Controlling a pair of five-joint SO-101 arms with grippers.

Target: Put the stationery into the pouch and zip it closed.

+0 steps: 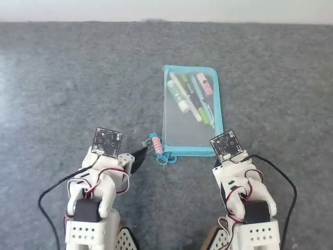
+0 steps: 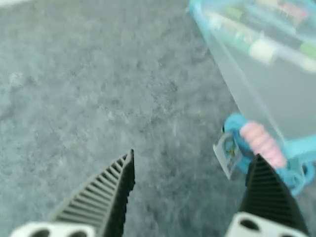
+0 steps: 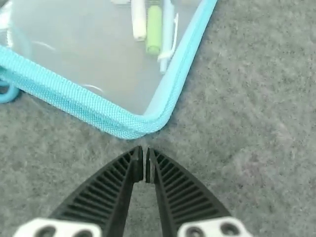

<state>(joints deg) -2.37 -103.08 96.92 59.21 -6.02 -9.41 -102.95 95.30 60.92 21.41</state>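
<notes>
Stationery (image 1: 188, 96) lies inside the pouch (image 1: 183, 134), a clear flat case with a turquoise zip band round its edge, resting on the grey felt-covered bench (image 1: 78, 78) in front of the two arms. Through the clear wall several pens and markers show, packed side by side toward the far end of the pouch: a white marker with a green band (image 1: 178, 95), a light green pen (image 1: 204, 115) and a pink piece (image 1: 205, 83) among them. The nearest third or so of the pouch holds nothing. At its near left corner the zip pull hangs out onto the bench – a pink ribbed charm (image 2: 261, 143), a small printed tag (image 2: 227, 154) and a loop of blue cord (image 1: 165, 158). Whether the zip is drawn all the way shut I cannot tell.

The left claw (image 2: 192, 158) is spread wide and holds nothing. It sits low over the bench just beside that corner, one black ribbed finger (image 2: 269, 190) right next to the pink charm and the other out over bare felt; whether the near finger touches the charm I cannot tell.

The right claw (image 3: 144, 157) has its two fingers pressed together with nothing between them. Its tip points at the near right corner of the pouch and sits just short of the turquoise band – close, but apart from it. In the right wrist view the ends of a white pen (image 3: 138, 19) and a green pen (image 3: 154, 28) lie behind the clear wall.
</notes>
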